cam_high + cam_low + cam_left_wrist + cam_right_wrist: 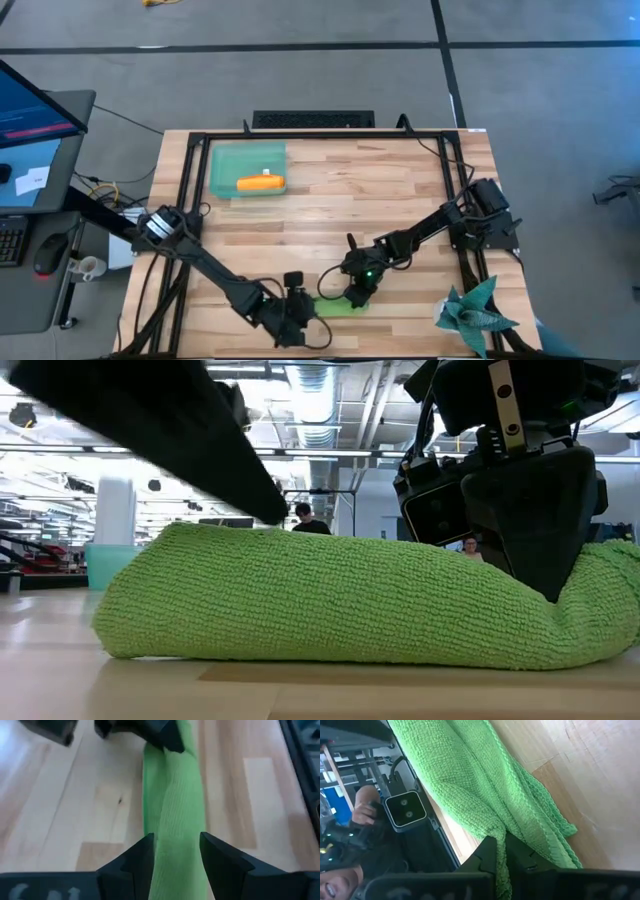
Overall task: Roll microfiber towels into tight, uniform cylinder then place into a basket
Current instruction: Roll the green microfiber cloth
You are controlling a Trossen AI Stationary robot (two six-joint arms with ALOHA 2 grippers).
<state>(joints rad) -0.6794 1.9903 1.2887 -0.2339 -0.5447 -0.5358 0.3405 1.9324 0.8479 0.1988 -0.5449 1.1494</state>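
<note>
The lime green towel (337, 306) lies rolled into a long bundle (330, 600) on the table near its front edge. My left gripper (177, 852) stands at the roll's left end (308, 308), its fingers part open above the cloth. My right gripper (501, 851) is shut on the roll's right end (357, 298). At the far left, the teal basket (225, 160) holds a rolled orange towel (260, 183). My left gripper is above the roll's left end (175, 827), with nothing between its two fingers. The fingers slant down from the table's left and hang over the roll. The roll rests on the table. My right gripper pinches a gathered fold of cloth (502, 837) at the roll's right end between its shut fingers. It comes from above, slanting down, and the cloth is dented in under the fingers (545, 555). The towel lies on the table, with loose layers spreading beside the fingers.
A spiky teal star-shaped object (475, 312) sits at the table's near right corner. A black frame (190, 200) runs along the table's sides. Bare wood (380, 200) lies between the roll and the basket.
</note>
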